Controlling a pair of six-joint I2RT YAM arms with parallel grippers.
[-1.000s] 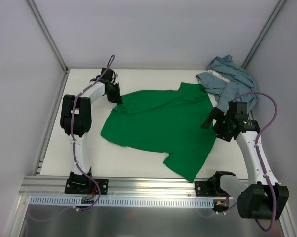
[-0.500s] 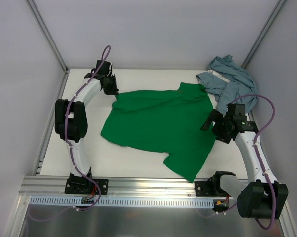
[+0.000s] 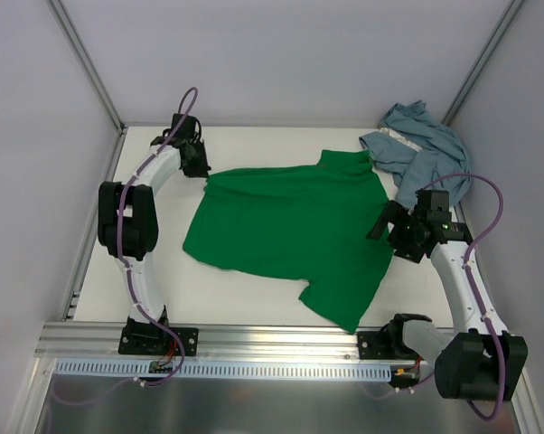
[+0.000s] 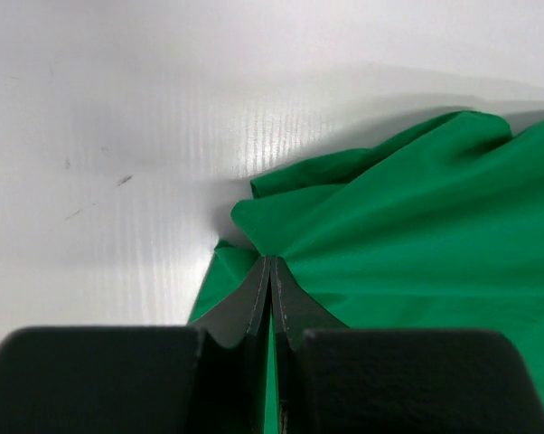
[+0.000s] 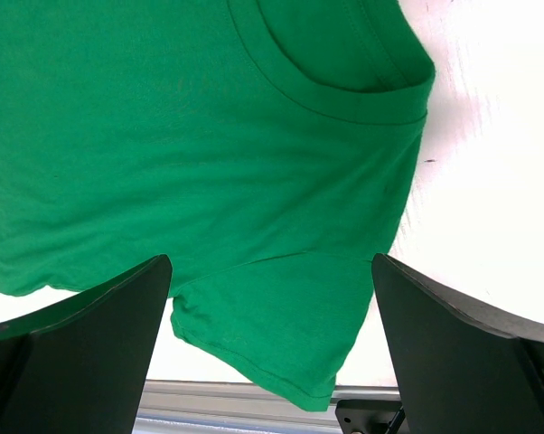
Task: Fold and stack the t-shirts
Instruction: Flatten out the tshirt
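Note:
A bright green t-shirt (image 3: 290, 226) lies spread over the middle of the white table, collar (image 5: 344, 81) toward the back right. My left gripper (image 3: 202, 172) is shut on its far left corner (image 4: 254, 240), the cloth bunched at the fingertips. A blue-grey t-shirt (image 3: 421, 149) lies crumpled in the far right corner. My right gripper (image 3: 380, 221) hovers open above the green shirt's right edge, with a sleeve (image 5: 281, 334) below between its fingers (image 5: 82, 344).
White walls and metal posts close in the table on three sides. An aluminium rail (image 3: 281, 348) carrying both arm bases runs along the near edge. Bare table surface (image 3: 164, 298) shows at the near left.
My left gripper has pulled the green shirt's corner farther back and to the left, stretching that edge flatter. The right arm has barely moved.

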